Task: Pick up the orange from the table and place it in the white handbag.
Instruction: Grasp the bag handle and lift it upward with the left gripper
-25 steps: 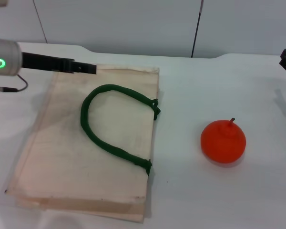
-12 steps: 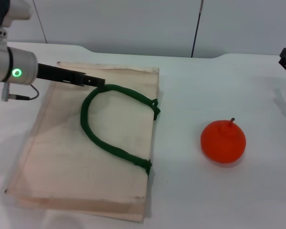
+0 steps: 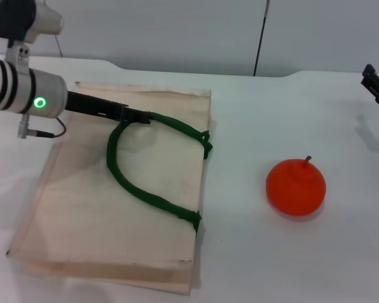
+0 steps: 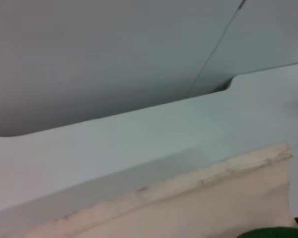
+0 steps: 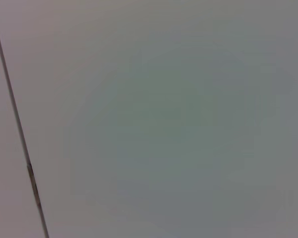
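The orange [image 3: 295, 187] sits on the white table [image 3: 252, 120] at the right, its dark stem up. The white handbag [image 3: 82, 208] lies flat at the left, its dark green handle [image 3: 134, 183] looping over it. My left gripper [image 3: 138, 116] reaches in from the left, its tip at the far end of the handle loop, low over the bag. The left wrist view shows the bag's far edge [image 4: 213, 198] and a bit of green handle [image 4: 275, 232]. My right gripper [image 3: 378, 85] is at the right edge, well away from the orange.
A grey wall [image 3: 177, 31] with a dark vertical seam stands behind the table's far edge. The right wrist view shows only this wall [image 5: 164, 124]. Bare tabletop lies between the bag and the orange.
My left arm has moved right, its tip going from the bag's far left part to the top of the handle loop. The right gripper has shifted slightly. The orange has not moved.
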Controlling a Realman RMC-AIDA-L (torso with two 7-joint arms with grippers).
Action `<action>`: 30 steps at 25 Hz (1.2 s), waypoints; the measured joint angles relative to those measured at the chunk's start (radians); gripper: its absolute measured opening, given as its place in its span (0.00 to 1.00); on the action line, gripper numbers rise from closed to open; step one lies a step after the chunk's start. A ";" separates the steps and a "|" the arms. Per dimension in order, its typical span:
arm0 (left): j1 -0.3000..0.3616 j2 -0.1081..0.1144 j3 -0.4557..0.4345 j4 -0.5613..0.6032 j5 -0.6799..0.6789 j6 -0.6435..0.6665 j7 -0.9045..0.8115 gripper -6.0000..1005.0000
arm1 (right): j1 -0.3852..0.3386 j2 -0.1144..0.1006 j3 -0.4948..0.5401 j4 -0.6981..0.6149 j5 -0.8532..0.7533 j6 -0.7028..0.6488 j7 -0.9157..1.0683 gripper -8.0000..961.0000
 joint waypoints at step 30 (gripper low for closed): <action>-0.013 -0.026 -0.002 -0.021 -0.093 0.059 0.092 0.16 | -0.018 0.000 0.006 -0.008 0.002 0.000 0.000 0.91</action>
